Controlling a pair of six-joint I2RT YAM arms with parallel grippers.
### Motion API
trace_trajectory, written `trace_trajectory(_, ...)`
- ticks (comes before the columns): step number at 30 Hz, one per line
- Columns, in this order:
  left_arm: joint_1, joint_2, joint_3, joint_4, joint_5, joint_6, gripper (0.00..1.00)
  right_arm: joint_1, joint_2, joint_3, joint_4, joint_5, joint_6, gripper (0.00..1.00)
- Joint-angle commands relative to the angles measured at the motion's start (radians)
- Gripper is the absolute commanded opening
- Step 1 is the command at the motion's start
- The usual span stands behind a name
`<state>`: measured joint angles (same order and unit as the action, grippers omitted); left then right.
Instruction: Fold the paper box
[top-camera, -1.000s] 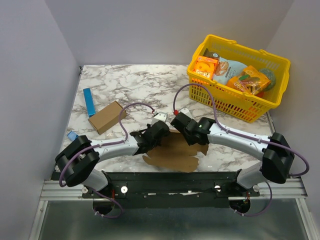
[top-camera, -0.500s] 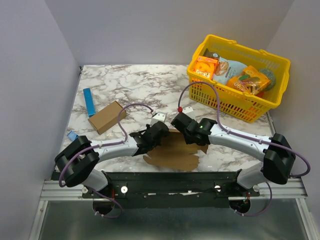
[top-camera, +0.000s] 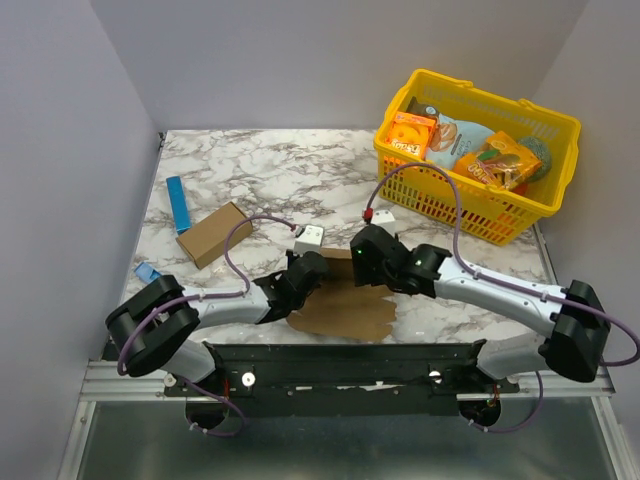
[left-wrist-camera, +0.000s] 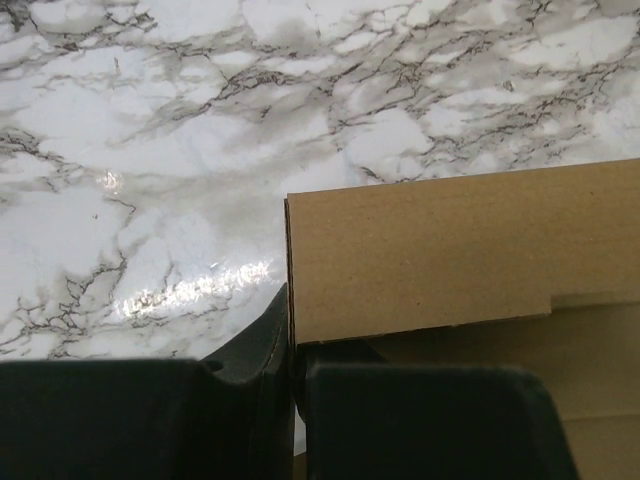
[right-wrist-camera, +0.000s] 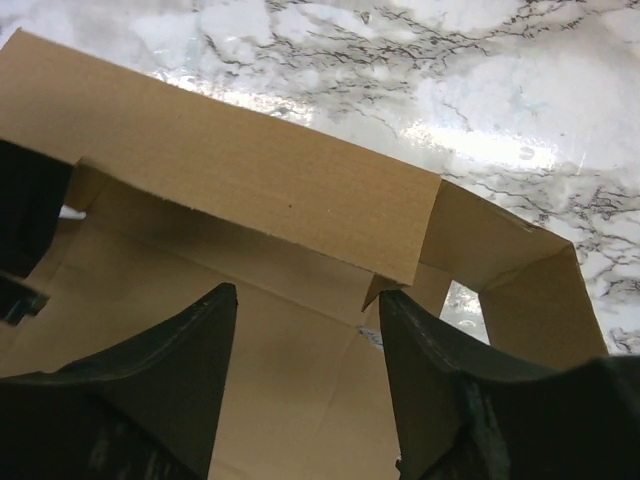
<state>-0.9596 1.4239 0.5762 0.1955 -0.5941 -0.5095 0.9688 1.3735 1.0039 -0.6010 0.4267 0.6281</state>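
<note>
So on my feed the box (top-camera: 345, 310) is lying half-folded on the table (top-camera: 260, 170), right by the near edge, between both arms. My left claw (left-wrist-camera: 290, 365) is pinched tight on the end of one raised flap. My right claw (right-wrist-camera: 305, 345) hangs over the box with its fingers (right-wrist-camera: 160, 380) spread, gripping nothing.

Both arms are bolted to a black mounting plate (top-camera: 330, 365) that carries pale round bolt heads (top-camera: 247, 379). The left arm (top-camera: 215, 305) and the right arm (top-camera: 500, 290), one at each end of the plate, have pale grey tubular links between bulky black joint housings. A purple cable (top-camera: 450, 200) loops along each arm. The right arm's cable ends in a red plug (top-camera: 369, 214). The fingers (right-wrist-camera: 170, 390) are matte black wedges.
</note>
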Motion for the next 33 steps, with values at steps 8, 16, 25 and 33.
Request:
trace_trajectory(8,0.004,0.047,-0.125,0.45,-0.161,0.189,0.0,-0.05,-0.208,-0.263,0.191,-0.201,0.03,0.78)
trace_trajectory(16,0.005,0.05,-0.144,0.469,-0.138,0.149,0.0,-0.165,-0.218,-0.378,0.3,-0.27,0.056,0.79)
trace_trajectory(25,0.005,0.052,-0.17,0.507,-0.136,0.115,0.0,-0.237,-0.125,-0.409,0.452,-0.267,0.071,0.75)
trace_trajectory(33,0.004,0.055,-0.177,0.507,-0.145,0.111,0.0,-0.257,-0.071,-0.407,0.44,-0.246,0.102,0.7)
